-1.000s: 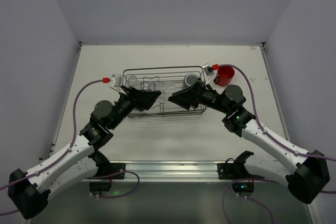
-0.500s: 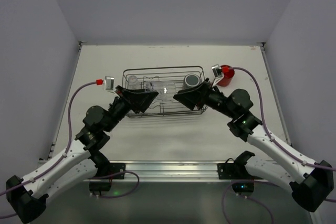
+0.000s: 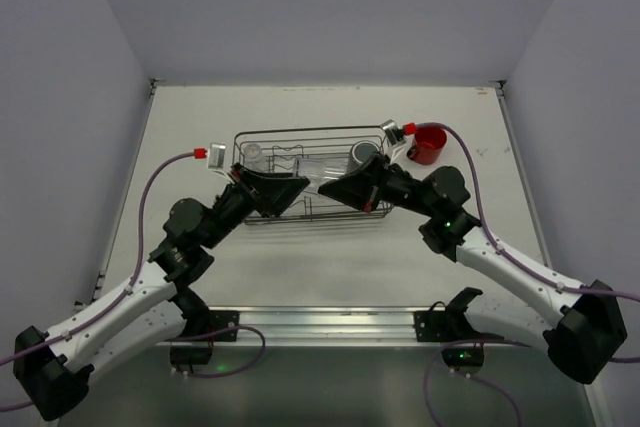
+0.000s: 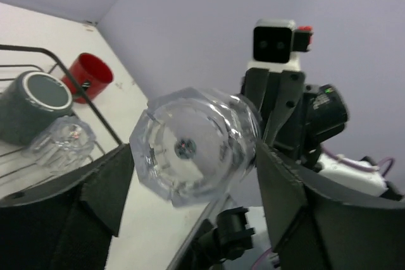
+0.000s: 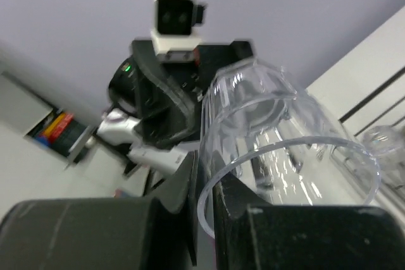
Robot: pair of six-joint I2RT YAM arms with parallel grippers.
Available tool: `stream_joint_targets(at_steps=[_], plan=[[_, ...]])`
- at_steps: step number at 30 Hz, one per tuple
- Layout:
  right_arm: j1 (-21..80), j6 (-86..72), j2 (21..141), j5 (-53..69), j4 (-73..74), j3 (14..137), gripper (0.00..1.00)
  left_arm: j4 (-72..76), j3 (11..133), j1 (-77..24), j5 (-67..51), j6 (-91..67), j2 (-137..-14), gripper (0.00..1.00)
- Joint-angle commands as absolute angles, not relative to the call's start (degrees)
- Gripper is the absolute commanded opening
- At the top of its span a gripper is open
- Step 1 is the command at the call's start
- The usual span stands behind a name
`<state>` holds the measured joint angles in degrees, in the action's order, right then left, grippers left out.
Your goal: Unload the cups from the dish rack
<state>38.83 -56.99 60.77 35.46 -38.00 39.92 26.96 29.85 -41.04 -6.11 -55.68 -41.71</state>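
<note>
A clear glass [image 3: 318, 175] hangs on its side above the black wire dish rack [image 3: 300, 131], between my two grippers. The right gripper [image 5: 205, 197] is shut on the glass [image 5: 278, 131], pinching its wall at the rim. The left gripper [image 4: 196, 175] is open around the glass's base [image 4: 196, 143], with its fingers standing off on both sides. From above, the left gripper [image 3: 299, 185] and right gripper [image 3: 336, 189] face each other over the rack. A dark grey-green mug [image 3: 362, 154] and another clear glass [image 3: 254, 154] sit in the rack. The red mug [image 3: 430, 144] stands on the table to the right of it.
The left wrist view shows the grey-green mug [image 4: 35, 102], a small clear glass [image 4: 60, 140] and the red mug [image 4: 88, 75] beyond the rack wire. Walls close the table on three sides. Purple cables trail from both wrists.
The right gripper has shut on the glass's rim and the left gripper has opened off its base. Both wrists shifted slightly over the rack.
</note>
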Motion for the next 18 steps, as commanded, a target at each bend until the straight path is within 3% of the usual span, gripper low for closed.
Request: stream_joint_targets(at_steps=[1,2,4,8,12,18], plan=[[37.6,-48.6,56.8,20.3,-25.7,42.3,0.00,17.5,35.5,-41.3,-3.3,-43.1,-39.0,0.86],[37.5,-45.5,55.1,17.7,-13.8,44.1,0.00,13.8,36.9,-41.3,-2.1,-40.8,-38.6,0.94],[36.2,-37.8,54.0,11.5,-2.6,49.1,0.00,3.8,40.2,-41.3,1.8,-34.8,-37.6,0.99],[30.7,-28.6,53.4,-10.7,24.4,55.5,0.00,-11.8,42.6,-41.3,6.1,-28.0,-36.6,1.00],[22.4,-24.5,55.3,-18.8,35.5,58.2,0.00,-19.8,41.1,-41.3,6.7,-24.5,-36.3,1.00],[12.8,-20.5,63.8,-18.4,41.8,59.0,0.00,-18.9,41.0,-41.5,2.2,-24.4,-35.6,1.00]])
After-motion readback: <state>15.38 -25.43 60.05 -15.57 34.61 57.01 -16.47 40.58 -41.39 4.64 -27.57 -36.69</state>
